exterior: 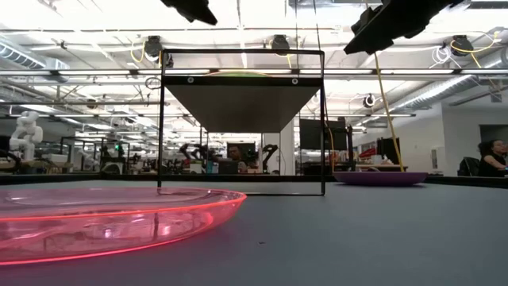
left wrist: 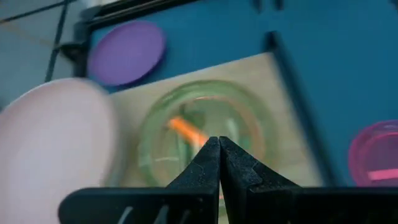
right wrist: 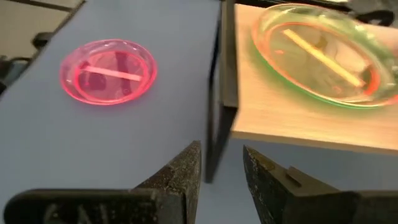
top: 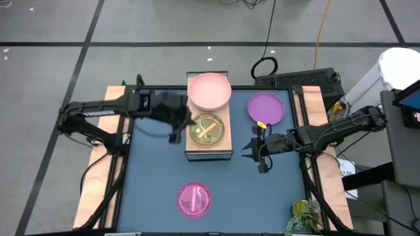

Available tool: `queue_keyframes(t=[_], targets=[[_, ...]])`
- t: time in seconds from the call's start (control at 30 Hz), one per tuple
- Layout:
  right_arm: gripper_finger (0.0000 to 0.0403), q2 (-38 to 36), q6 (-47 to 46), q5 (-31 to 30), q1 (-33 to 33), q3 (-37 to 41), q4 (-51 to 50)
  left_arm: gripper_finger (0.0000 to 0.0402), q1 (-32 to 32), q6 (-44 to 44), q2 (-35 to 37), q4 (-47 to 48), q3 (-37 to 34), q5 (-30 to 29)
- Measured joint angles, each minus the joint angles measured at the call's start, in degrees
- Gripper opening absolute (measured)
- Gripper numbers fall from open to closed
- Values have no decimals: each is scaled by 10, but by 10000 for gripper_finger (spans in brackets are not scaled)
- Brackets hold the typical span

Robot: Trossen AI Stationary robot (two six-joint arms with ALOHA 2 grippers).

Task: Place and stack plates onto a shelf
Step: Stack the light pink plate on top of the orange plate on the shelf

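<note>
The shelf (top: pixel 223 145), a light-wood board on a thin black frame (exterior: pixel 242 103), stands mid-table. At its far end rests a salmon pink plate (top: pixel 209 90). At its middle lies a translucent green plate (top: pixel 206 129) with orange showing inside it (right wrist: pixel 323 53). A purple plate (top: pixel 266 108) lies on the blue table right of the shelf, and a magenta plate (top: pixel 194 199) lies near the front edge. My left gripper (left wrist: pixel 219 142) is shut and empty above the green plate's left rim (top: pixel 176 134). My right gripper (right wrist: pixel 221 165) stands open and empty just right of the shelf (top: pixel 252 154).
Wooden side boards (top: pixel 98 190) flank the blue table. A small green plant (top: pixel 303 216) sits at the near right corner. A black device and cables (top: pixel 302 78) lie beyond the far right edge. People sit in the room behind (exterior: pixel 492 155).
</note>
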State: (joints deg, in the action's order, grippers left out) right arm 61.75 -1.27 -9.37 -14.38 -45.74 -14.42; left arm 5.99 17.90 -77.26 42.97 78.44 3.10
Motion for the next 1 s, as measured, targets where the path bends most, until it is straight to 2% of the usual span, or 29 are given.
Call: queue_keyframes(t=[0.2,0.43,0.63,0.77,1.0], targets=[[105,48,-15,6,-37,0,58,3,-128,-50,-1,-59,-58,-65],[105,110,-32,3,-96,0,152,3,-216,-119,-2,-122,-124,-142],[105,184,-47,-13,-140,-1,229,3,-257,-142,-2,-173,-155,-185],[105,235,-49,-14,-158,-17,265,3,-275,-152,-2,-181,-160,-193],[105,315,-50,-15,-181,-66,275,3,-295,-165,8,-243,-207,-203]])
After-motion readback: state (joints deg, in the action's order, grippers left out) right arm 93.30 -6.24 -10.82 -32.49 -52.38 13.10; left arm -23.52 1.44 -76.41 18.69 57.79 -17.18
